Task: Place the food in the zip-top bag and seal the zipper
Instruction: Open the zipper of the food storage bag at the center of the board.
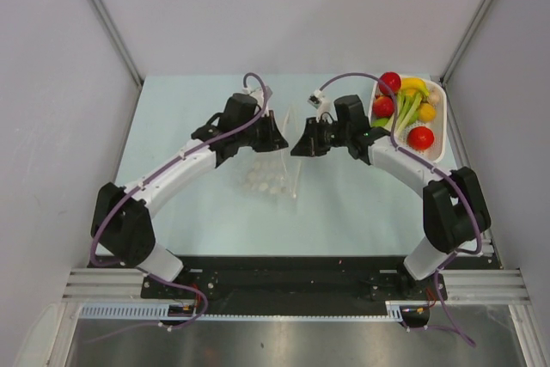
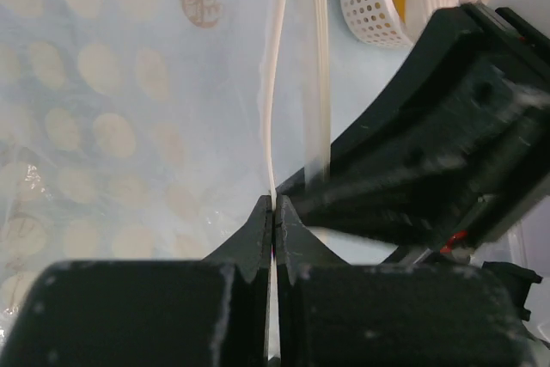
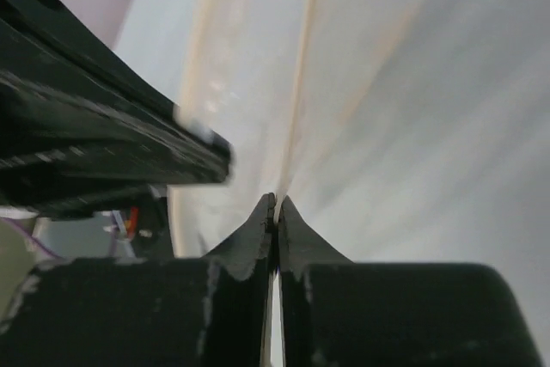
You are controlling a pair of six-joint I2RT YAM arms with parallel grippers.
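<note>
The zip-top bag, clear with white dots, lies on the pale worktop at mid-scene, its mouth edge lifted between the two arms. The left tool is clenched on the zipper, the whitish strip running up from its tips. The right tool, just to the right of it, is pinched tight on a thin pale edge of the bag, though that view is blurred. The food sits in the white perforated basket at the far right: red, orange, yellow and green pieces piled together, well apart from the bag.
</note>
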